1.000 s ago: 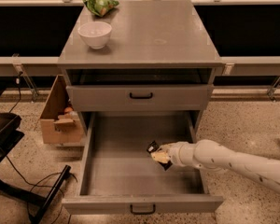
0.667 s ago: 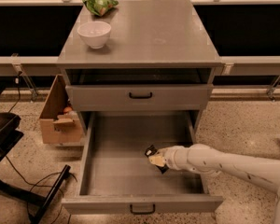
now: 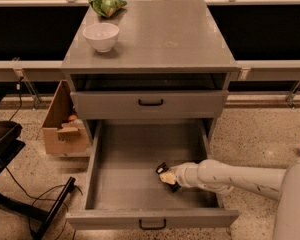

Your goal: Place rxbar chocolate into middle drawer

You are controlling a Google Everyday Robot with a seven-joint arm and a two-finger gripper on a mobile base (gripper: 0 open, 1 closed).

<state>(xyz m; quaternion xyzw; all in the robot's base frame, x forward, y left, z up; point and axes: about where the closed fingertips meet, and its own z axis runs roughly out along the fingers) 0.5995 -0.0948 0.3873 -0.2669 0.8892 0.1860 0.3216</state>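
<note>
Low in the frame, the gripper [image 3: 166,176] pinches the black bar [image 3: 161,167] inside the smooth grey drawer [image 3: 130,186]; a round white bowl [image 3: 101,35] stands upper left.

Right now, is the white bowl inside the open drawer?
No, the white bowl stands on the cabinet top; the gripper is inside the open middle drawer.

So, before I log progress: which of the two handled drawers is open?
The middle drawer, pulled out with the gripper inside it, right of centre; the drawer above is shut.

Raised front camera looks down at hand [image 3: 166,176] inside middle drawer [image 3: 130,184].
</note>
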